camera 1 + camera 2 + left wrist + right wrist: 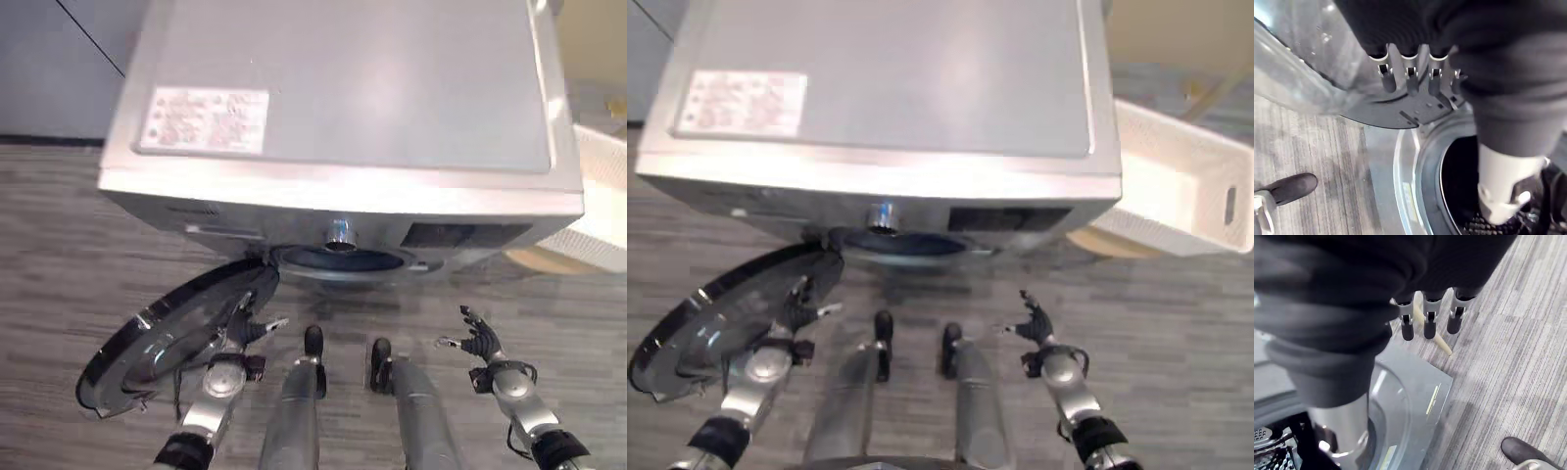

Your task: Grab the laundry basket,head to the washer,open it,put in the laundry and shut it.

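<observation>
Grey plank floor fronts a silver front-loading washer (pixel 343 117); its round glass door (pixel 167 338) hangs open at eight o'clock, touching the left hand (pixel 245 331), fingers straight. Right hand (pixel 477 343), nearer, spread; white slatted laundry basket (pixel 1176 186) at two o'clock.

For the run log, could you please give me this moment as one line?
washer door: swung open | left hand: open, at door edge | right hand: open, free | laundry basket: on chair, right of washer

The light is soft and even. The washer (pixel 343 88) top shines pale, with a soft sheen at 12 o'clock. The open door (pixel 171 333) glass reflects light. Up close, the left hand (pixel 1415 78) cover looks dark and blurry.
</observation>
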Controlling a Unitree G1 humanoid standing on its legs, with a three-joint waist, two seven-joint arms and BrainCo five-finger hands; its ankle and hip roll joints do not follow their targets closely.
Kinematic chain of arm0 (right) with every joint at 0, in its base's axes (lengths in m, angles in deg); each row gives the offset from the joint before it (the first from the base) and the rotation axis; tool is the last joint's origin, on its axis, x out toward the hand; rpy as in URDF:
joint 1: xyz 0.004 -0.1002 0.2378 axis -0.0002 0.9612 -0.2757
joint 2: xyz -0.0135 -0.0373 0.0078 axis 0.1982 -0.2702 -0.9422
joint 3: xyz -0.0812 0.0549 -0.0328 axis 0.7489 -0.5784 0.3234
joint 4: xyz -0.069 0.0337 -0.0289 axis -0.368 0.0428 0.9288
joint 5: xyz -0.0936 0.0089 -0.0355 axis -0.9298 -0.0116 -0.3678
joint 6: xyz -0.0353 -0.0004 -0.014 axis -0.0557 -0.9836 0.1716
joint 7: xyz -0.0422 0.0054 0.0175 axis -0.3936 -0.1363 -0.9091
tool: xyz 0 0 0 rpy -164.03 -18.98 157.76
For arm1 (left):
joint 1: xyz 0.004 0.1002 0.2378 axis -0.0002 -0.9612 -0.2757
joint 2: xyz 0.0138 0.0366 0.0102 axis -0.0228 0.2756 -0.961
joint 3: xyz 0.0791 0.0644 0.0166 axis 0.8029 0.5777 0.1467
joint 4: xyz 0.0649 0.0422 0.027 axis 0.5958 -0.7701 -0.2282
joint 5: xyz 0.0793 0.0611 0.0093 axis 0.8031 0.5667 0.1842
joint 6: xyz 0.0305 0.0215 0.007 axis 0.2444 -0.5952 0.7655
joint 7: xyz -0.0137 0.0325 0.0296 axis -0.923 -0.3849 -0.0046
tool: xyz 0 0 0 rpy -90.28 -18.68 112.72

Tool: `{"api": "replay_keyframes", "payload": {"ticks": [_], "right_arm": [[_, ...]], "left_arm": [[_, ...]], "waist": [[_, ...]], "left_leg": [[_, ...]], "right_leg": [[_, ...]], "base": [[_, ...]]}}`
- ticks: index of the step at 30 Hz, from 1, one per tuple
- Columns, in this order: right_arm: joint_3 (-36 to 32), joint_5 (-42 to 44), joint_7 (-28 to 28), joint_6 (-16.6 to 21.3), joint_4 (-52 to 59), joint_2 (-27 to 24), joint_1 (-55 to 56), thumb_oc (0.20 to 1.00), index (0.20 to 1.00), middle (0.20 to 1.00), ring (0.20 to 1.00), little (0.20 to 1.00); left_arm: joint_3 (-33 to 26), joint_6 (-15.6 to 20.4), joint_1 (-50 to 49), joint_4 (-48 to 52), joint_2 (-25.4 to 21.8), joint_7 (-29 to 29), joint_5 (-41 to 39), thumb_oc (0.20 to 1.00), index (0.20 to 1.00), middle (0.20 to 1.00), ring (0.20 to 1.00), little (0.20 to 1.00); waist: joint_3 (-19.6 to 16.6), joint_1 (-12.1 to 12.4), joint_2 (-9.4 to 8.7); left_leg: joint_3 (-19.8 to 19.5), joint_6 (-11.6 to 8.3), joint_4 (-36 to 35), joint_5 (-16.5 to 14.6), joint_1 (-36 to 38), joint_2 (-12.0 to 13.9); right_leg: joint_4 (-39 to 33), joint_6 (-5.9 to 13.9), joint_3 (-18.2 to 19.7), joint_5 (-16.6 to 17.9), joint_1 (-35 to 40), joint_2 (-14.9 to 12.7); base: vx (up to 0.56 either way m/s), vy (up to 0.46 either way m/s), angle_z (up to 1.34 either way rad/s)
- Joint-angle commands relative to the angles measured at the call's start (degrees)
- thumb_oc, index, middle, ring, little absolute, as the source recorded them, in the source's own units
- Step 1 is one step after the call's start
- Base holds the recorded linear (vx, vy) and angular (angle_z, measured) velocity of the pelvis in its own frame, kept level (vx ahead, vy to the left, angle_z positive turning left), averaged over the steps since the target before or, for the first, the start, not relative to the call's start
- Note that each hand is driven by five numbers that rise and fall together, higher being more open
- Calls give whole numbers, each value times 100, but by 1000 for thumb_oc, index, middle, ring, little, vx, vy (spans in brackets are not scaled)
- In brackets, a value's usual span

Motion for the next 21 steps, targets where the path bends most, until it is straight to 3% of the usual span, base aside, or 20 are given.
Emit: {"api": "replay_keyframes", "payload": {"ticks": [1,8,13,16,17,20,21], "right_arm": [[-207,-227,47,122,-45,-79,165,1000,1000,1000,1000,1000],[-461,-293,109,57,-58,87,443,1000,1000,1000,1000,1000],[-439,-322,31,-7,50,180,353,1000,1000,1000,1000,1000],[-423,-236,5,-9,127,234,273,1000,1000,1000,1000,1000],[-419,-218,66,20,170,289,357,1000,1000,1000,1000,1000],[-412,-267,87,10,187,328,413,1000,1000,1000,1000,1000],[-384,-270,90,2,197,341,420,1000,1000,1000,1000,1000]], "left_arm": [[-113,240,35,-245,-59,-68,-28,1000,1000,1000,1000,1000],[-381,148,-567,-264,23,-149,243,1000,1000,1000,1000,1000],[-358,126,-528,-220,-13,-49,375,1000,1000,1000,1000,1000],[-350,110,-307,-157,-136,13,483,1000,1000,1000,1000,1000],[-382,116,-295,-127,-180,10,554,1000,1000,1000,1000,1000],[-411,105,-338,-132,-152,33,538,1000,1000,1000,1000,1000],[-411,109,-344,-99,-139,57,519,1000,1000,1000,1000,1000]], "waist": [[-343,-12,-27],[-816,56,-109],[-773,70,-122],[-659,132,12],[-787,287,44],[-894,414,17],[-907,507,-35]], "left_leg": [[88,50,-244,-337,657,-130],[268,107,-1113,-307,1714,-255],[375,152,-1546,-85,1865,-303],[410,193,-1443,168,1538,-176],[421,197,-1549,358,1440,-155],[417,155,-1575,503,1309,-152],[422,124,-1548,593,1176,-172]], "right_leg": [[-1493,603,77,908,748,-179],[-2459,851,120,1304,1693,-256],[-2424,1080,298,1745,1465,-294],[-1604,993,296,1113,1326,-92],[-875,857,140,599,1779,11],[-697,841,216,558,2004,171],[-967,745,267,320,2198,274]], "base": [[217,88,10],[122,119,1],[-120,110,-38],[-329,68,-11],[-291,19,12],[-188,-68,20],[-197,-145,-7]]}}
